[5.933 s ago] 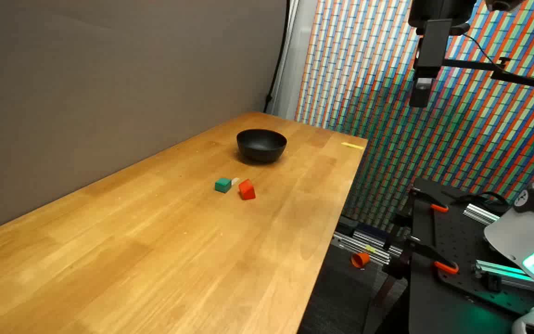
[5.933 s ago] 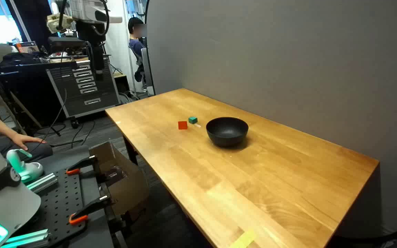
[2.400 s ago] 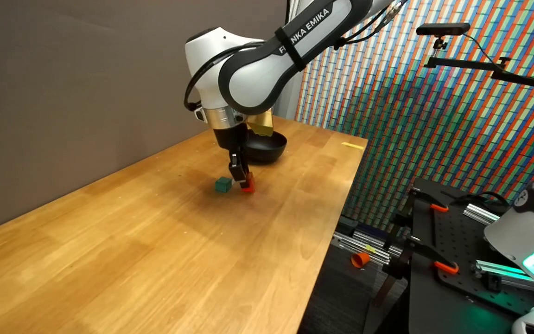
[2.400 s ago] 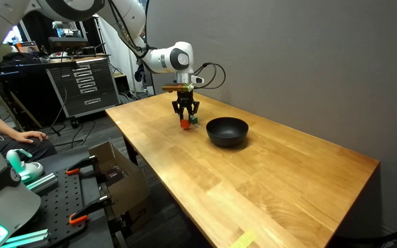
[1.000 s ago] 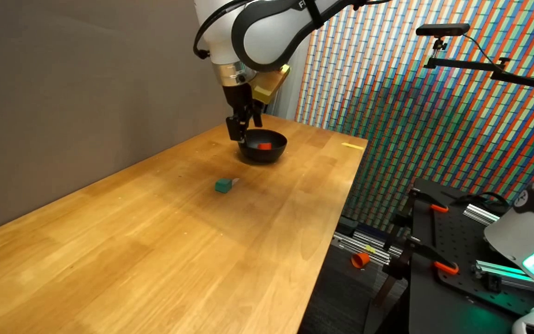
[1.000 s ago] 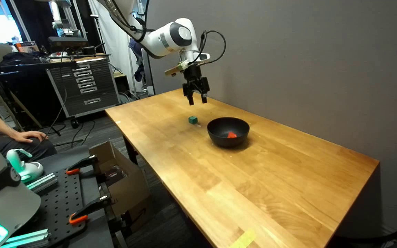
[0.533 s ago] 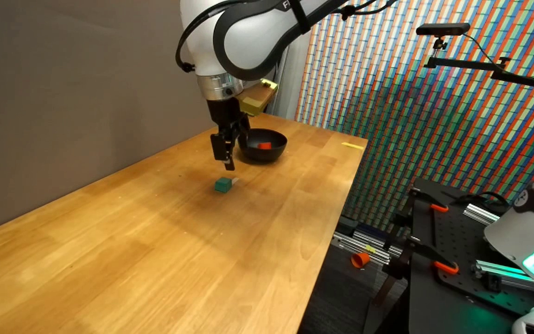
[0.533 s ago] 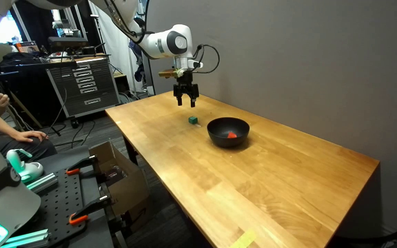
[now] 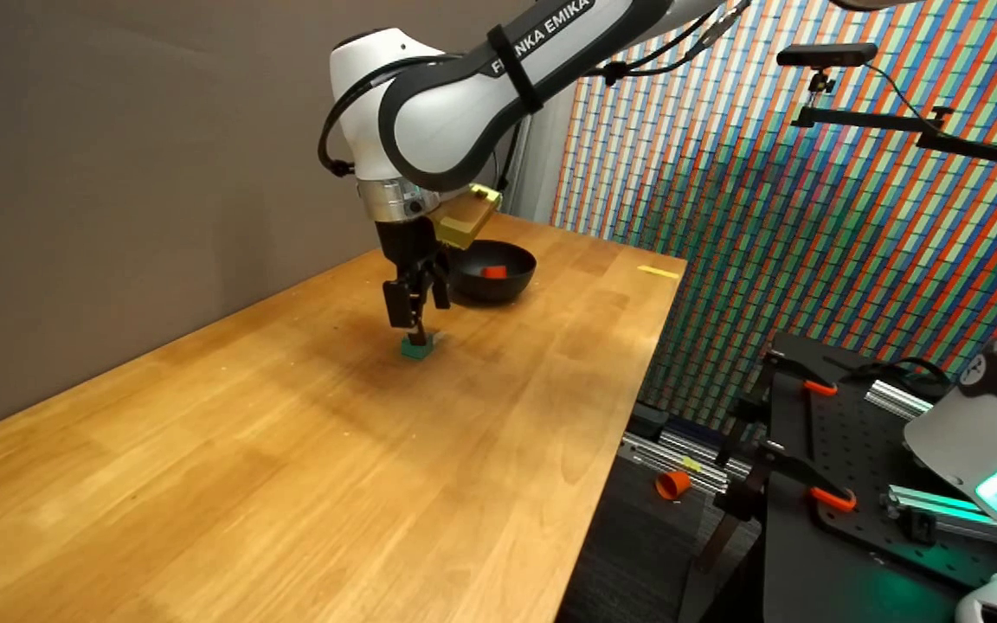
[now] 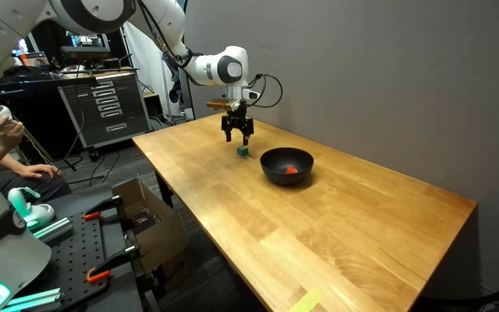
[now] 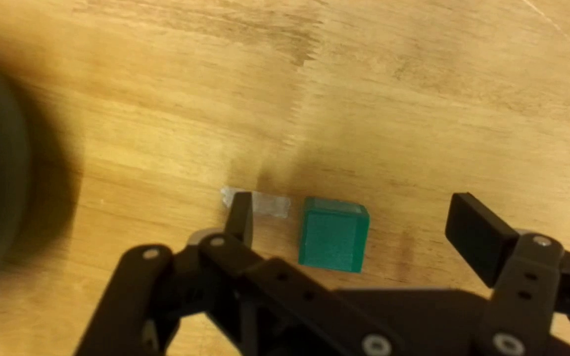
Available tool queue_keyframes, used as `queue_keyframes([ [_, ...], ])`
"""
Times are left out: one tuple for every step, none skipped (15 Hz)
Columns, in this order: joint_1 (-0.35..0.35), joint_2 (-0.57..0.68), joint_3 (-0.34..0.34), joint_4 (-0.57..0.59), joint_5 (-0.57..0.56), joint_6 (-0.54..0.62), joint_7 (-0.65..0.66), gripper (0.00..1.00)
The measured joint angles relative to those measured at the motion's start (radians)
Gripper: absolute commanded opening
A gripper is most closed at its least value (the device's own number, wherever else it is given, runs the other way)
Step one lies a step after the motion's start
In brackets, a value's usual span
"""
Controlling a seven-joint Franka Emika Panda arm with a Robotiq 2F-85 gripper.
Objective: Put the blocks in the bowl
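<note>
- Your fingers (image 11: 480,237) are released, spread apart; in the wrist view you have the tips at 9 and 3 o'clock of the green block (image 11: 333,237), a gap on both sides.
- The green block rests on the wooden surface (image 10: 340,225).
- The red block (image 10: 291,170) lies inside the black bowl (image 10: 286,180).
- From the green block, wrist view: black bowl at 9 o'clock, pale strip (image 11: 271,204) at 10.

Yellow tape (image 9: 659,272) lies on the wooden table (image 9: 273,476).
</note>
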Motion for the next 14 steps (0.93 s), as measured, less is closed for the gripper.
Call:
queue_keyframes([
  [0.0, 0.016, 0.0, 0.015, 0.0, 0.0, -0.006, 1.0],
  [0.0, 0.031, 0.0, 0.029, 0.0, 0.001, -0.012, 1.0],
  [-0.001, 0.046, 0.0, 0.043, 0.0, 0.001, -0.016, 1.0],
  [-0.001, 0.059, 0.0, 0.056, 0.0, 0.001, -0.02, 0.83],
  [-0.002, 0.072, 0.0, 0.068, 0.0, 0.001, -0.025, 0.74],
  [-0.002, 0.084, 0.0, 0.08, 0.0, 0.001, -0.029, 0.66],
  [-0.002, 0.094, 0.0, 0.092, 0.0, 0.001, -0.033, 0.58],
  [-0.002, 0.103, -0.001, 0.102, 0.0, 0.001, -0.036, 0.49],
  [-0.002, 0.11, -0.001, 0.111, 0.0, 0.001, -0.038, 0.42],
  [-0.002, 0.115, -0.002, 0.118, -0.001, 0.001, -0.039, 0.35],
  [-0.002, 0.118, -0.004, 0.124, -0.002, 0.001, -0.04, 0.27],
  [-0.002, 0.118, -0.006, 0.127, -0.005, 0.001, -0.04, 0.2],
  [-0.001, 0.117, -0.011, 0.131, -0.009, 0.001, -0.039, 0.15],
  [0.0, 0.115, -0.017, 0.135, -0.013, 0.001, -0.039, 0.15],
])
